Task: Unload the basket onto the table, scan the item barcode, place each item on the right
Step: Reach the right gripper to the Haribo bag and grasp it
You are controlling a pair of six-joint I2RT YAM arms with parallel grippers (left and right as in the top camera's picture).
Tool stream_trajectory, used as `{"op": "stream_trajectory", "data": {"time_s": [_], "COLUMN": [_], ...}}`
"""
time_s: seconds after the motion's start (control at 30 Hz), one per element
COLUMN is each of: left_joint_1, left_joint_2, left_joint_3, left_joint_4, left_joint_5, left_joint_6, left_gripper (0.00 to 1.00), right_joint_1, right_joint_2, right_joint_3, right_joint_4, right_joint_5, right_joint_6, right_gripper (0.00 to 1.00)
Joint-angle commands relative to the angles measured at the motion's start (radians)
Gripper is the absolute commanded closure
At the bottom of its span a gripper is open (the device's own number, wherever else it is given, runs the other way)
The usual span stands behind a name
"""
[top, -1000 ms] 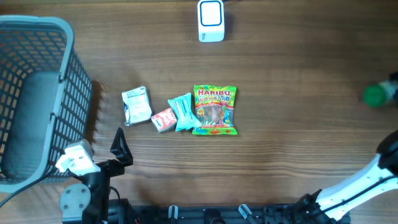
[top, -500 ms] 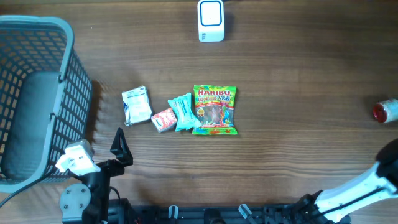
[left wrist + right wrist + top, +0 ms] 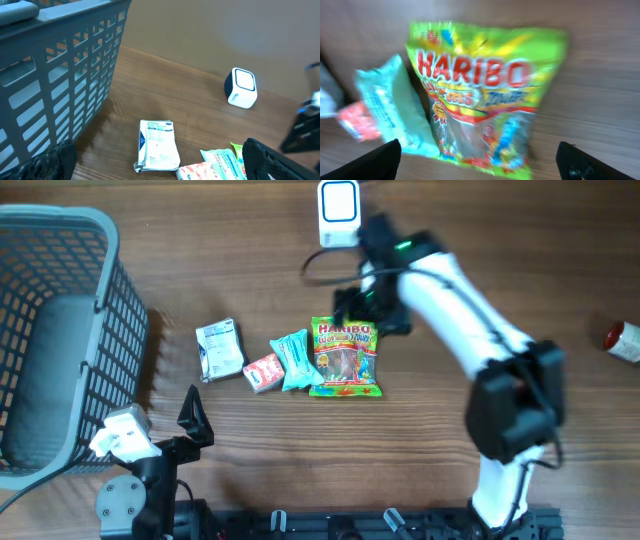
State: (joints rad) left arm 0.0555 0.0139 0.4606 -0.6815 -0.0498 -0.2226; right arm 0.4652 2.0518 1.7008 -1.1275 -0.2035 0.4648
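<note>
The view is blurred. A green and yellow plastic sweet bag with red HARIBO lettering lies flat on the brown wooden counter, its printed name toward the far side. Just left of it lies a teal plastic packet, its right edge touching the bag. Further left, touching the teal packet, is a small red and white packet. The pincer hangs above the bag's near end, its two dark fingertips spread wide at the near corners, nothing between them.
</note>
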Motion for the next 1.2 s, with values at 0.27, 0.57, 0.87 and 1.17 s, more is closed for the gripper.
{"op": "stream_trajectory", "data": {"time_s": [0.27, 0.57, 0.87, 1.17], "left_joint_1": [0.007, 0.007, 0.007, 0.007], "left_joint_2": [-0.005, -0.005, -0.005, -0.005], "left_joint_3": [-0.008, -0.008, -0.008, -0.008], "left_joint_4": [0.003, 0.003, 0.003, 0.003], "left_joint_5": [0.016, 0.016, 0.016, 0.016], "left_joint_6": [-0.002, -0.002, -0.002, -0.002], "left_gripper": [0.0, 0.0, 0.0, 0.0], "right_joint_1": [0.157, 0.078, 0.028, 0.027], "right_joint_2": [0.255, 0.203, -0.063, -0.071], "right_joint_3": [-0.003, 0.127, 0.142, 0.116], "right_joint_4": [-0.052, -0.215, -0.216, -0.256], "right_joint_5": [0.241, 0.198, -0.246, -0.745], "right_joint_6": [0.262, 0.322, -0.09, -0.636], "right_gripper": [0.49, 0.96, 0.96, 0.96]}}
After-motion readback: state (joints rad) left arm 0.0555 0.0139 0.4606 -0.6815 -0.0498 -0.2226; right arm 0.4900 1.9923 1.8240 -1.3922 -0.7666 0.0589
